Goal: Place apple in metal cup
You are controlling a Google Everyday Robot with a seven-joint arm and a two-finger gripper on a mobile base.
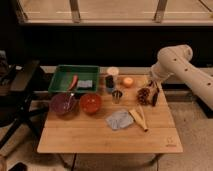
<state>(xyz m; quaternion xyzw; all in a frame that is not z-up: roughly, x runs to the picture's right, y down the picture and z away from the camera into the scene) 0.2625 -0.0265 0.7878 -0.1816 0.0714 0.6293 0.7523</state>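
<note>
The apple (128, 82) is a small pale yellow-orange fruit resting on the wooden table (100, 135) near the back edge. The metal cup (117, 96) stands upright a little in front of it and to its left. My gripper (154, 91) hangs at the end of the white arm, to the right of the apple, beside a brown spiky pinecone-like thing (144, 95). It is apart from the apple and the cup.
A green tray (75, 80) sits at the back left. A purple bowl (63, 103) and an orange-red bowl (90, 103) stand in front of it. A white cup (113, 72), a dark container (109, 82), a grey cloth (119, 120) and a wooden utensil (138, 118) are nearby. A chair (20, 95) stands left.
</note>
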